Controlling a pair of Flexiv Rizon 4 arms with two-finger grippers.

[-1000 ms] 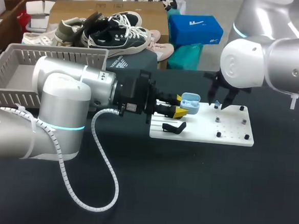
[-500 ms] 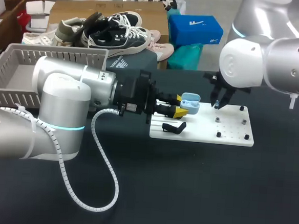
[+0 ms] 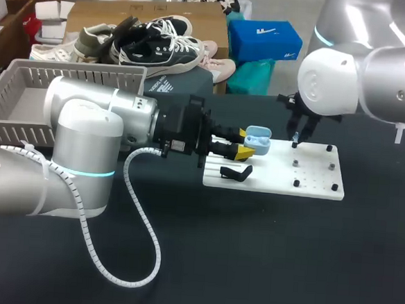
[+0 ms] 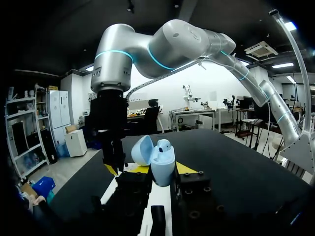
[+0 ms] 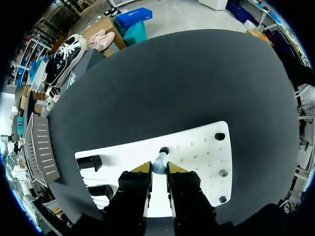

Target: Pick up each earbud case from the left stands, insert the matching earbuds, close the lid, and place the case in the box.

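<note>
The left hand (image 3: 245, 144) clamps the open blue case (image 3: 258, 138), first earbud (image 4: 164, 144) inside, over the white board's (image 3: 315, 182) left end. Above the board's middle, the right hand (image 3: 296, 136) pinches the second earbud (image 5: 159, 163); that slight grip could let it twist and miss its socket.

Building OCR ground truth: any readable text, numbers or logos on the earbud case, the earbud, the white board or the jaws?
None readable on any of them.
Earbud case: plain light blue, no print.
Earbud: no marking visible.
White board: holes, black and grey pegs, no labels.
Left gripper and right gripper: plain yellow tips on the jaws, no print.
</note>
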